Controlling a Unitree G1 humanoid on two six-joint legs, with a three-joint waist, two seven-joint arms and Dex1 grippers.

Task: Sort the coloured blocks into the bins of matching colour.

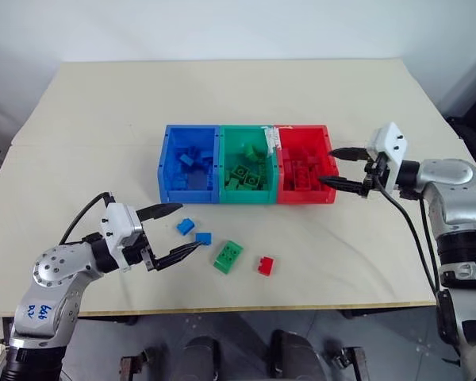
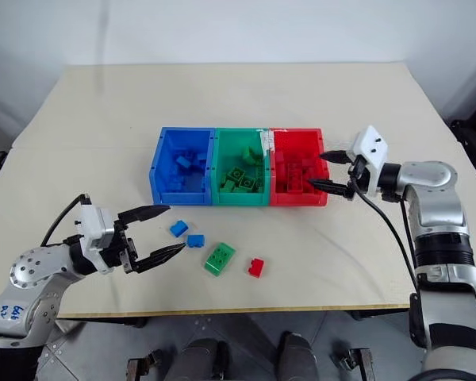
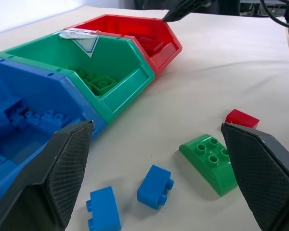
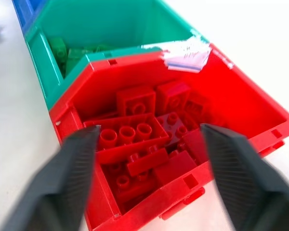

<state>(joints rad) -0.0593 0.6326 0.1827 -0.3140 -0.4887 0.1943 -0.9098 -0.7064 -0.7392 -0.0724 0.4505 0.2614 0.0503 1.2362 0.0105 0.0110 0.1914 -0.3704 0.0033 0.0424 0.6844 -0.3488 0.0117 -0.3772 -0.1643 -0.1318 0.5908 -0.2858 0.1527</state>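
Left tool (image 1: 173, 232) held open beside two small blue studded plastic bricks (image 1: 186, 226) | right tool (image 1: 334, 167) open, empty, at red plastic bin (image 1: 306, 194)

Left arm (image 1: 59, 274): rounded silver-grey shell, dotted with small dark screws.
Marking: blue handwriting on the lower left arm, too small to read.
Left wrist block (image 1: 120, 226): white and boxy, sitting on a black collar.
Left cable (image 1: 83, 214): thin, black, arching from arm to wrist.
Left gripper (image 1: 177, 230): two black, tapering, pointed fingers; inner faces finely cross-hatched, seen close in the wrist view.
Right arm (image 1: 452, 194): same silver-grey casing, black bands at the joints.
Right wrist block (image 1: 387, 147): white, angular.
Right cable (image 1: 408, 230): black, trailing along the arm.
Right gripper (image 1: 341, 167): black pointed fingers.
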